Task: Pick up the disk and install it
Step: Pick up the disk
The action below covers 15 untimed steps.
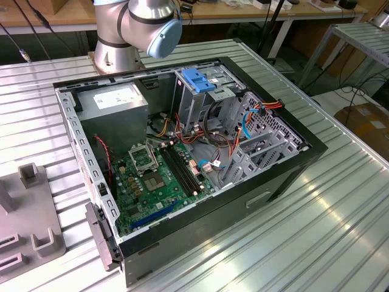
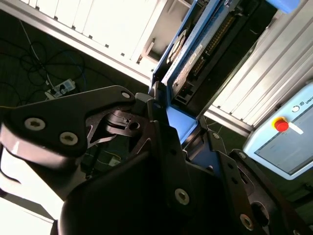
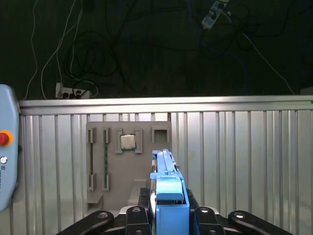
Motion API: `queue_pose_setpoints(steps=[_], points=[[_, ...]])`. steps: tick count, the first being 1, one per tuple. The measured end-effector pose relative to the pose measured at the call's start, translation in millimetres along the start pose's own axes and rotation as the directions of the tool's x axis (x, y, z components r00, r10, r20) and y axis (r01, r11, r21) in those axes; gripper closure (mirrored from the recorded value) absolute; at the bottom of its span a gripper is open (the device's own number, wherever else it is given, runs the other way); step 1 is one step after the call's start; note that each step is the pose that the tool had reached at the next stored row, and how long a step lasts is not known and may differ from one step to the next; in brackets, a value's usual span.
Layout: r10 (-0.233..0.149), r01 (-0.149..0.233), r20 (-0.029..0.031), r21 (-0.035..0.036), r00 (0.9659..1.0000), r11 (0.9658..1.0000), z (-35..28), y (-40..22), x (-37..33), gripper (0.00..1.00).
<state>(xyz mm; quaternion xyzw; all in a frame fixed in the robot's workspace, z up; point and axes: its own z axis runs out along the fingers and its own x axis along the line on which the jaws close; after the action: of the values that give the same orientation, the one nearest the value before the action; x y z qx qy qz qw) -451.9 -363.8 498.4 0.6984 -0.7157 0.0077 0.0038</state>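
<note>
My gripper (image 3: 168,218) is shut on the disk (image 3: 166,171), which stands on edge between the black fingers (image 3: 138,215), its blue carrier rail facing the camera. In the second wrist view the disk (image 2: 193,51) shows its blue rails, a white label and a dark connector side, rising out of the gripper (image 2: 182,126). It hangs above the ribbed metal table (image 3: 244,161), away from the open computer case (image 1: 285,176). The case's grey drive cage (image 1: 191,100) with its blue latch (image 1: 197,79) stands at the back of the case.
A grey parts fixture (image 3: 128,166) holding a square chip (image 3: 128,142) lies on the table below the disk, also at the exterior view's left (image 1: 30,219). A teach pendant (image 3: 5,161) rests nearby. The arm's base (image 1: 130,30) stands behind the case; cables lie on the floor beyond the table edge.
</note>
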Motion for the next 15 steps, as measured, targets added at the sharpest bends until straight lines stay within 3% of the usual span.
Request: queue_pose_setpoints(steps=[15], points=[[0.000, 0.000, 0.0000, 0.0001, 1.0000, 1.0000, 0.1, -14.7, -0.4, 0.63]])
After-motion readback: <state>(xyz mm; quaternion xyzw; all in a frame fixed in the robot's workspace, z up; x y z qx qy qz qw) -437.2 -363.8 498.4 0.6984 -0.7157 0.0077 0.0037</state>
